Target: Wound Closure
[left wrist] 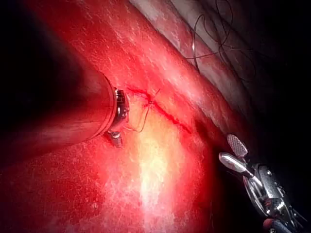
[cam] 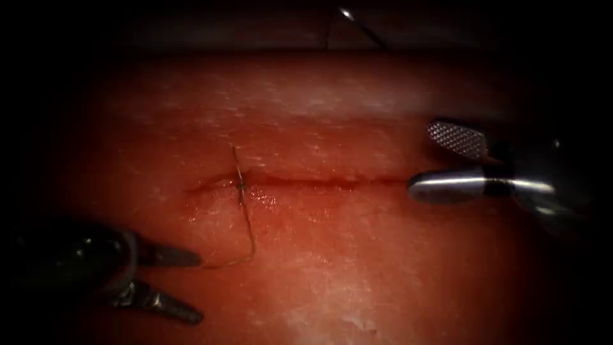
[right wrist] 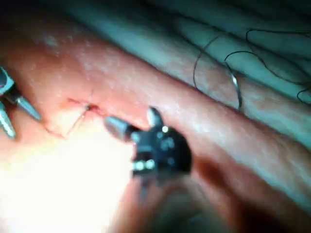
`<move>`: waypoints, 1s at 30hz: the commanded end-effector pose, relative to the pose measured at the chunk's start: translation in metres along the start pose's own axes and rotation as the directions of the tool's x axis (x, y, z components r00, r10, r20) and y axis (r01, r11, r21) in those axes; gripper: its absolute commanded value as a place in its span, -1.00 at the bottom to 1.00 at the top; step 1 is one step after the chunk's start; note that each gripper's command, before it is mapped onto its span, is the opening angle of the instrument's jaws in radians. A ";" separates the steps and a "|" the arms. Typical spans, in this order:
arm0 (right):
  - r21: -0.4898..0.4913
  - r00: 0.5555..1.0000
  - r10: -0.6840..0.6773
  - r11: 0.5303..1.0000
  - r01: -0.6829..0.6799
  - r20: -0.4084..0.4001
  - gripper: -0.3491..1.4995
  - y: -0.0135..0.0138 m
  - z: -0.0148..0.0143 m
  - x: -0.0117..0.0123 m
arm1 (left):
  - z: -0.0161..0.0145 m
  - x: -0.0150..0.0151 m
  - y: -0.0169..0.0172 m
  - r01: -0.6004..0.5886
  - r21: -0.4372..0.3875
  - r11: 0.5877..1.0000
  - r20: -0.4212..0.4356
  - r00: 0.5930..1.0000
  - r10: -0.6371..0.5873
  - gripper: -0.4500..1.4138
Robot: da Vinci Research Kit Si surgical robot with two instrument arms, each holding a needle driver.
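Endoscope view: nearest my lens, the left tool (cam: 191, 284) lies at lower left with its jaws spread wide, the upper tip touching the end of the thread (cam: 246, 211); I cannot tell whether it holds it. That thread runs up across the cut (cam: 306, 182) in the tissue (cam: 357, 268) near the cut's left end. My right tool (cam: 424, 160) hovers at the cut's right end, jaws wide, holding nothing. I see the needle (cam: 361, 25) lying beyond the tissue's far edge, outside it.

Left wrist view: the left tool (left wrist: 118, 127) sits beside the stitch; the right tool (left wrist: 232, 151) stands apart, jaws parted.

Right wrist view: the right tool (right wrist: 130, 122) gapes near the cut; the needle (right wrist: 235, 87) rests on the far surface amid loose thread.
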 end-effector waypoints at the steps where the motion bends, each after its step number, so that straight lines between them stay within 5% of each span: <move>1: 0.040 1.000 -0.009 0.999 0.008 0.006 0.75 -0.0006 0.0011 0.0000 | 0.0009 0.0001 -0.0004 -0.003 0.002 1.000 0.002 1.000 0.003 0.10; 11: 0.064 1.000 -0.021 0.998 0.021 0.010 0.75 -0.0020 0.0026 -0.0002 | 0.0032 0.0005 -0.0017 0.001 0.025 1.000 0.005 1.000 -0.001 0.03; 22: 0.063 1.000 -0.022 0.998 0.021 0.009 0.75 -0.0020 0.0027 -0.0003 | 0.0043 -0.0003 -0.0021 0.007 -0.004 1.000 0.020 1.000 -0.007 -0.84; 30: 0.074 1.000 -0.028 0.997 0.027 0.011 0.73 -0.0024 0.0029 -0.0004 | 0.0028 0.0002 -0.0007 0.147 -0.032 0.989 0.008 0.989 -0.147 -0.89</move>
